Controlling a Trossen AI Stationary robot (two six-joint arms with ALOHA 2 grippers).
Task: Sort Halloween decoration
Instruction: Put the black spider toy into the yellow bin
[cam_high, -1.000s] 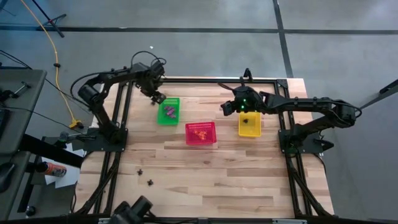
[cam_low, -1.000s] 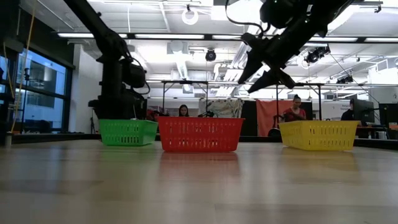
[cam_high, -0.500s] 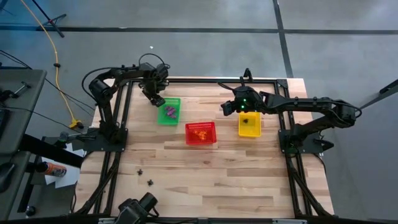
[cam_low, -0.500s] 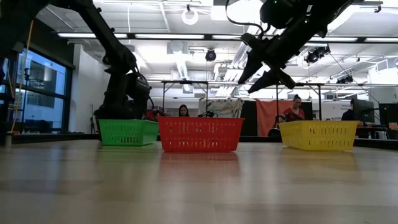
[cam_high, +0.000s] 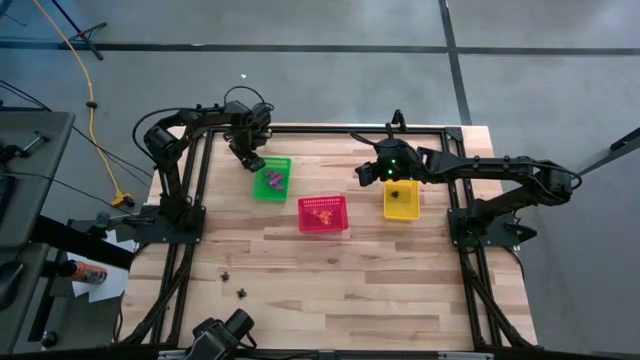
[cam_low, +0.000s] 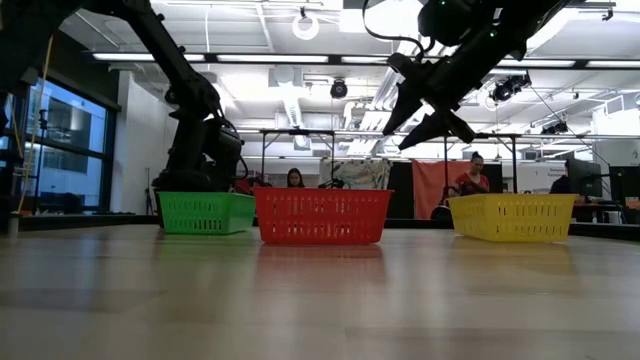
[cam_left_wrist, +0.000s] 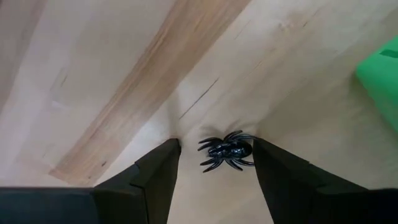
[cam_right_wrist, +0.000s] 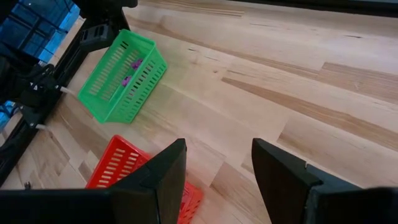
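Straddling a black spider (cam_left_wrist: 226, 151) just beside the green basket (cam_high: 271, 178), the left gripper (cam_left_wrist: 214, 163) stands wide, seemingly poised to pinch it. Farther off, the right gripper (cam_high: 366, 173) hangs open between red basket (cam_high: 322, 214) and yellow basket (cam_high: 401, 200).

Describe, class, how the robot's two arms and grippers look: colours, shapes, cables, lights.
Both arms are black, jointed, slim-tubed. The left arm carries looping black cables near its wrist; the right arm shows a green light there. Left gripper and right gripper each have two flat, dark, wedge-shaped fingers.
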